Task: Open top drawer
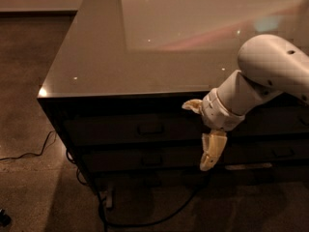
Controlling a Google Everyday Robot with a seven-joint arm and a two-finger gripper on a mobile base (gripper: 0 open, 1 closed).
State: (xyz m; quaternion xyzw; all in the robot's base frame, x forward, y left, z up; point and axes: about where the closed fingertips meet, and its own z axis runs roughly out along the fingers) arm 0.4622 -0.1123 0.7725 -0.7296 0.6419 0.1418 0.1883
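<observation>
The top drawer [111,129] is the uppermost dark front of the cabinet, just under the glossy top. It is shut, flush with the fronts below, with a small loop handle [150,128] at its centre. My gripper [203,128] hangs in front of this drawer, to the right of the handle and apart from it. Its two cream fingers are spread. One fingertip [192,105] is near the drawer's top edge. The other fingertip [211,153] reaches down over the second drawer. It holds nothing.
The cabinet top [145,47] is glossy and reflective. A second drawer [120,159] with a like handle lies below, and another column of drawers [285,151] is on the right. Black cables [29,153] trail on the brown floor at the left and under the cabinet.
</observation>
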